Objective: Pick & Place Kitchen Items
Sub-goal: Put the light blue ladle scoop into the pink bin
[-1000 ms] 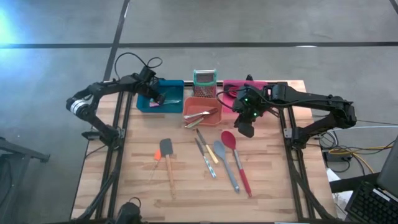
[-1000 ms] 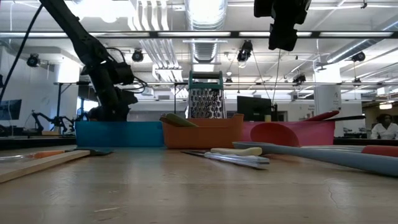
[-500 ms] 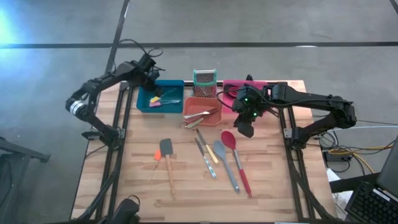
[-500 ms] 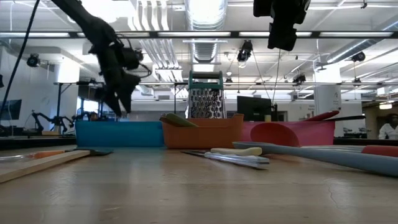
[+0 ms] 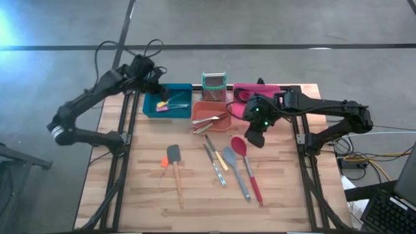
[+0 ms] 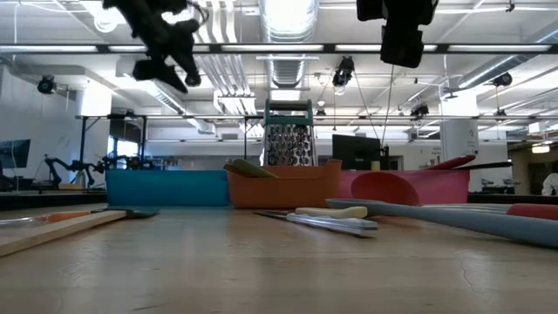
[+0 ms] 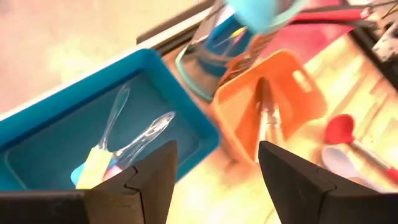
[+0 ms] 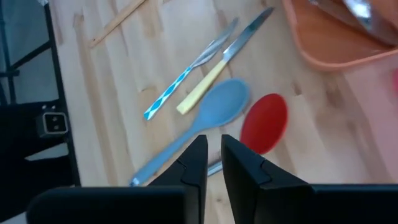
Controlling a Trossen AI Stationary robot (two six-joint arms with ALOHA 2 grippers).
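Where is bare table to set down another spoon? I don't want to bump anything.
Free: the near strip of the table below the utensils, the left side beside the grey spatula, and the right side past the red spoon. Crowded: the middle cluster of cutlery and the bins along the far edge, blue bin, orange bin.

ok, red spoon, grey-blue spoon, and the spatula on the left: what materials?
Red spoon: looks like matte silicone, with a grey shaft between red bowl and red handle. Grey-blue spoon: likely the same, a soft matte finish. Spatula: dark grey matte head, probably silicone, on a pale handle that looks like wood.
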